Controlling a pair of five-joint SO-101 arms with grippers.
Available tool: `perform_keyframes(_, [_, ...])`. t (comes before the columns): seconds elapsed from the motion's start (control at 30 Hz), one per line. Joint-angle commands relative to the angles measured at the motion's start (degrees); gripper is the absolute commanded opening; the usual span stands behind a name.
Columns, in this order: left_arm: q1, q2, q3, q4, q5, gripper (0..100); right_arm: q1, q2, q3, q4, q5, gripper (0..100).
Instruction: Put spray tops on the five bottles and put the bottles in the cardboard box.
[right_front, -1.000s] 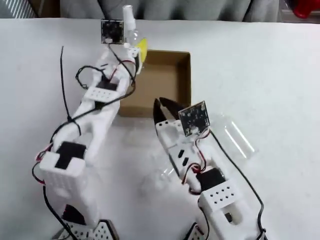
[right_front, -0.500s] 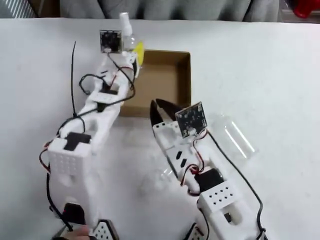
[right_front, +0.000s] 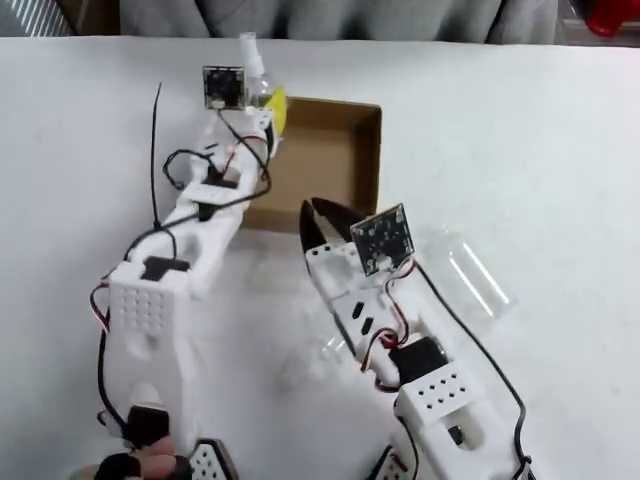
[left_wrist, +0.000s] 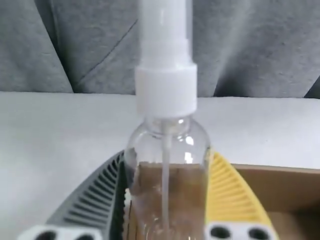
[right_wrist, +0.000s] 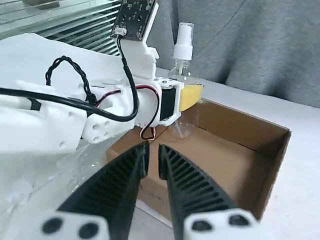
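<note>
Clamped tight in the left gripper (left_wrist: 166, 165): a clear bottle (left_wrist: 167, 135), pinched between a grey finger (left_wrist: 95, 200) and a yellow finger (left_wrist: 232, 200). Already capped with a white spray top (left_wrist: 166, 85). Held upright at the far left corner of the cardboard box (right_front: 325, 165), right by its left wall; hard to tell whether touching the box floor.

Over to the right gripper (right_wrist: 152, 150): low at the near edge of the box, pointing into it, black fingers (right_wrist: 125, 180) parted just a crack, gripping nothing.

Lying flat on the table (right_front: 560, 150), just right of that arm, a second clear bottle (right_front: 470, 270). Tucked against the near left side of the same arm, a third clear bottle (right_front: 318, 358), partly hidden.
</note>
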Motion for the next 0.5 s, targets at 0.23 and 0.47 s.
perform_keyframes(0.23, [-0.75, 0.04, -4.13, -1.93, -0.62, 3, -0.66, -0.31, -2.20, 0.22, 0.18, 1.5])
perform_keyframes(0.47, [-0.22, 0.31, -2.37, -1.85, -6.24, 18, -0.66, -0.31, -2.20, 0.31, 0.18, 1.5])
